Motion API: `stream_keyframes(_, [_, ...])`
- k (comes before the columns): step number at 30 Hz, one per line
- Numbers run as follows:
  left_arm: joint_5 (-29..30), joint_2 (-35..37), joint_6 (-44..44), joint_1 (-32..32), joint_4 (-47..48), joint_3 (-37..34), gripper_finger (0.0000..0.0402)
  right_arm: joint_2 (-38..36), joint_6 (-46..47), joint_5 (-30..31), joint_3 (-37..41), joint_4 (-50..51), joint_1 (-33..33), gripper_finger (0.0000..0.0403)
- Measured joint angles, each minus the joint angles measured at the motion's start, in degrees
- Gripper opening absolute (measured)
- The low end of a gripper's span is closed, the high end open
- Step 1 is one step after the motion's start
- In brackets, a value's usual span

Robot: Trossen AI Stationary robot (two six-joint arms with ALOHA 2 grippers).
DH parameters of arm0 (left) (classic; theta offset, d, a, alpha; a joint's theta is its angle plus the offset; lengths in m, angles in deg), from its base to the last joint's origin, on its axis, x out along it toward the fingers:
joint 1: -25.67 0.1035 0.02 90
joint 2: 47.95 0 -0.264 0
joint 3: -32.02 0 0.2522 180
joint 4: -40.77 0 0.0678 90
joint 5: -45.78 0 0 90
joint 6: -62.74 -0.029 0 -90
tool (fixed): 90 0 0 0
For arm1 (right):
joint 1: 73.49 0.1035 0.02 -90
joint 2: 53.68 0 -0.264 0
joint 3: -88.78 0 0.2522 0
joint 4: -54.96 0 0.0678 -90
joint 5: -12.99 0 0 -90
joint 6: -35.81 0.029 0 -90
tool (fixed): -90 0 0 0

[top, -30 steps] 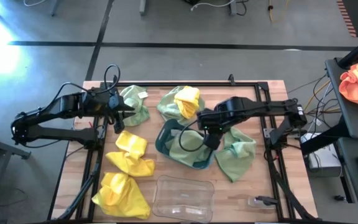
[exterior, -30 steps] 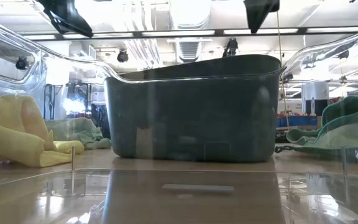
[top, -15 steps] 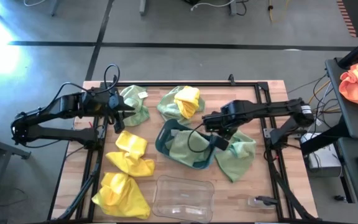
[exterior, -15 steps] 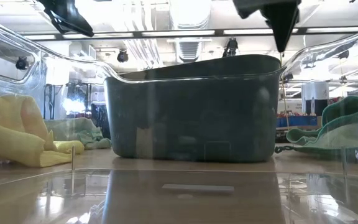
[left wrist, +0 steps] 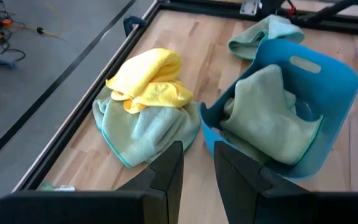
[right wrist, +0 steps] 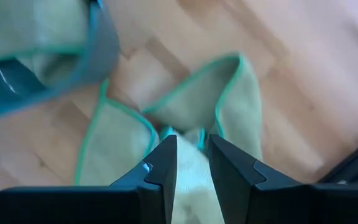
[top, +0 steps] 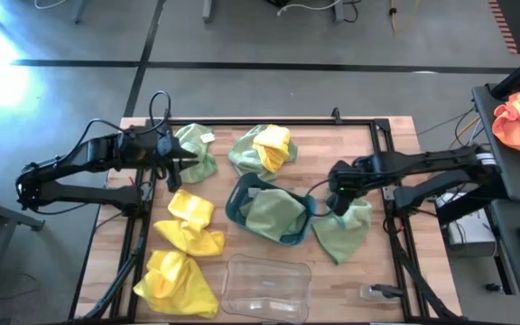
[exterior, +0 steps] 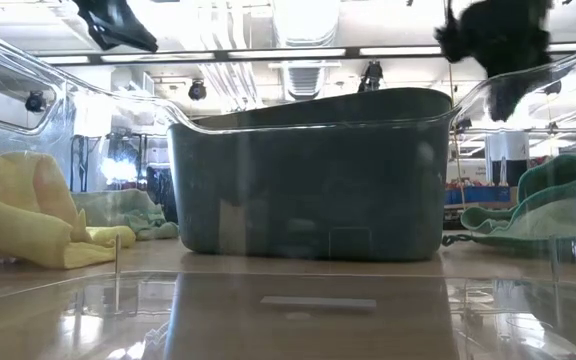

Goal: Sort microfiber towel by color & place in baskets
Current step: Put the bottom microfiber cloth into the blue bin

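Right pincer beside teal basket holding green towel.

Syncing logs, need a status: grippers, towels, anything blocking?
Right gripper open over green towel beside the teal basket. Left gripper open, parked near far green towel. One green towel in basket. Nothing blocking.

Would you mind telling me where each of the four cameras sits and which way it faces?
High view: overhead, slanting down on the wooden table; both arms show.
Low view: table height, through the clear plastic tub at the dark teal plastic tub.
Left wrist view: past its own fingers, at the teal tub.
Right wrist view: its fingers over a pale green towel.
All four show the teal tub.
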Motion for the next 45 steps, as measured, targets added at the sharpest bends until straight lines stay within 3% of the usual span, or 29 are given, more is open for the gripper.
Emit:
stream_keyframes(9, [0.3,0.0,2.9,0.0,-4.6,0.0,0.0075,-2.9,2.0,-5.6,7.4,-0.4,0.0,0.0081])
stream_keyframes(27, [0.6,0.0,5.8,0.0,-6.1,0.0,0.0075,-1.9,0.6,-8.7,12.1,-0.7,0.0,0.0166])
stream_keyframes(45, [0.5,0.0,5.6,0.0,-6.0,0.0,0.0075,8.8,-4.5,-12.7,12.2,-1.5,0.0,0.0184])
